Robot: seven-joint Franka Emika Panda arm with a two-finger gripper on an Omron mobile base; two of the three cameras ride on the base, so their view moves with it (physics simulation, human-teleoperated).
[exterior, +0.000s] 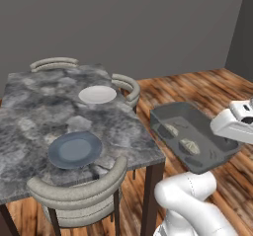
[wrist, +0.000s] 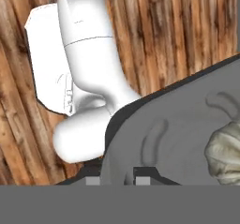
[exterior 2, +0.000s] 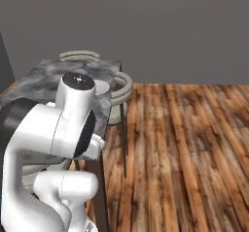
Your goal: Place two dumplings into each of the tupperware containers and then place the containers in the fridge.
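A dark grey tupperware container hangs in the air over the wooden floor, just off the table's right edge. Two dumplings lie inside it. My gripper is shut on the container's near rim, at its right end in the left base view. In the hand view the container's grey floor spreads ahead of the fingertips, with one pleated dumpling at the right edge. The fridge is out of view.
The marble table carries a white plate and a blue-grey plate. Curved-back chairs stand at its near side, right side and far end. Wooden floor stretches to the right.
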